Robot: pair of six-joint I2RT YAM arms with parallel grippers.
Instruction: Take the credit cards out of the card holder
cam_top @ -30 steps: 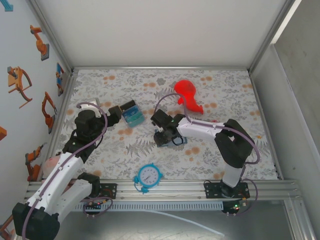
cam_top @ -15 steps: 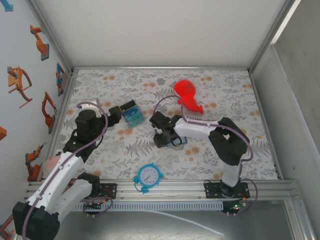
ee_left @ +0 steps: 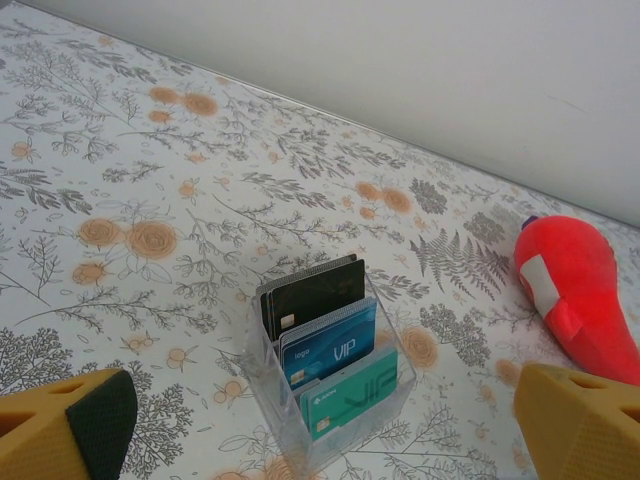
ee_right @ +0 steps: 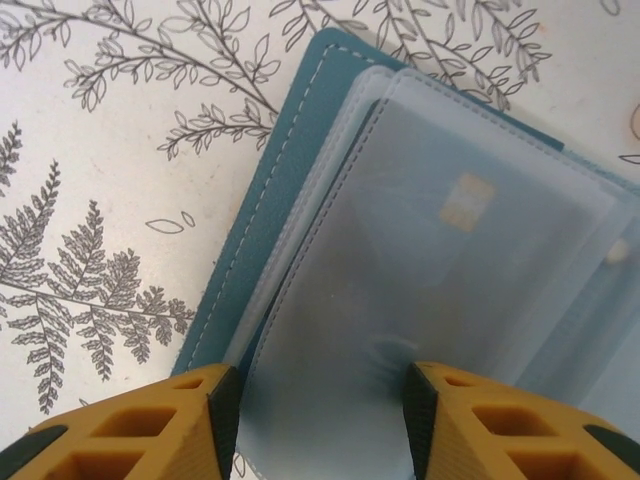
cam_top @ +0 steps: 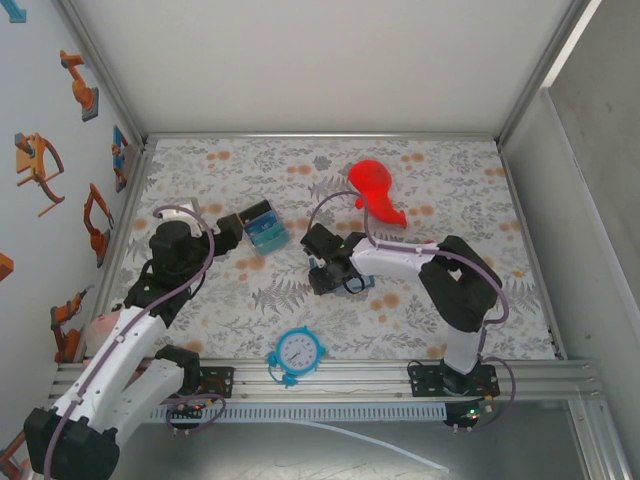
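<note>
The card holder [ee_right: 260, 200] lies open on the floral table, its teal cover under cloudy plastic sleeves [ee_right: 400, 280]. Through one sleeve a credit card's gold chip [ee_right: 467, 200] shows. My right gripper [ee_right: 315, 420] is open right above it, its pads spread across that sleeve, which bulges up between them. From above, the right gripper [cam_top: 328, 268] covers most of the card holder [cam_top: 365, 283]. My left gripper [ee_left: 320, 435] is wide open and holds nothing. It faces a clear card box [ee_left: 330, 400] where a black, a blue and a green card stand upright.
A red plush toy [cam_top: 375, 190] lies at the back, right of centre, also at the right edge of the left wrist view [ee_left: 575, 290]. A blue clock [cam_top: 297, 352] lies near the front edge. The clear card box [cam_top: 266, 230] sits just right of the left gripper [cam_top: 232, 228].
The right arm's elbow has swung a little left and its gripper has come down slightly over the card holder. The left arm has not moved.
</note>
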